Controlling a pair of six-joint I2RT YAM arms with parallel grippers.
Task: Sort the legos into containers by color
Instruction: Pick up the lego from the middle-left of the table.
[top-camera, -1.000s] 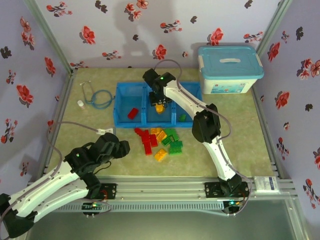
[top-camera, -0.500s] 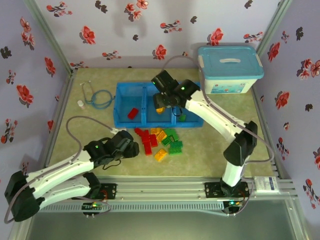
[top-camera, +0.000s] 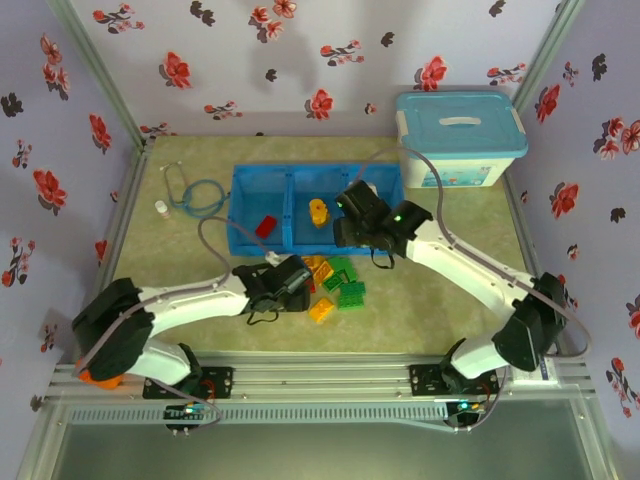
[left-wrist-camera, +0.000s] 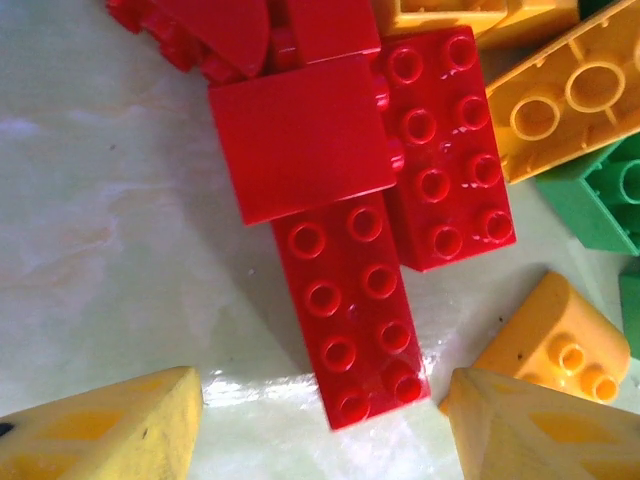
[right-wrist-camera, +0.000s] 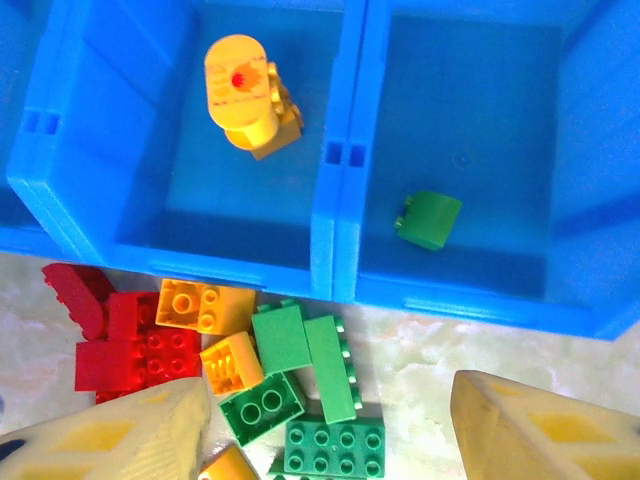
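The legos lie mostly in a loose pile on the tabletop, just in front of the blue tray. In the pile, red ones are to the left, yellow-orange in the middle and green to the right. 3 pieces lie in the tray's 3 compartments. A red brick is in the left one and a yellow-orange piece in the middle one. The right wrist view shows a small green brick in the right one.

The left hand sits low over the red end of the pile, its jaws parted to a middling width and holding nothing. In its wrist view the near end of a long red brick lies between the 2 yellow fingertips, with one tip just beside it and the other apart. A second studded red brick touches it along one side.

The right hand hangs over the tray's front wall where the middle and right compartments meet, jaws apart and empty. The green bricks lie below it.

Behind the tray to the right stands a white box with a light-blue lid. To the tray's left lie a stethoscope and a small white bottle.
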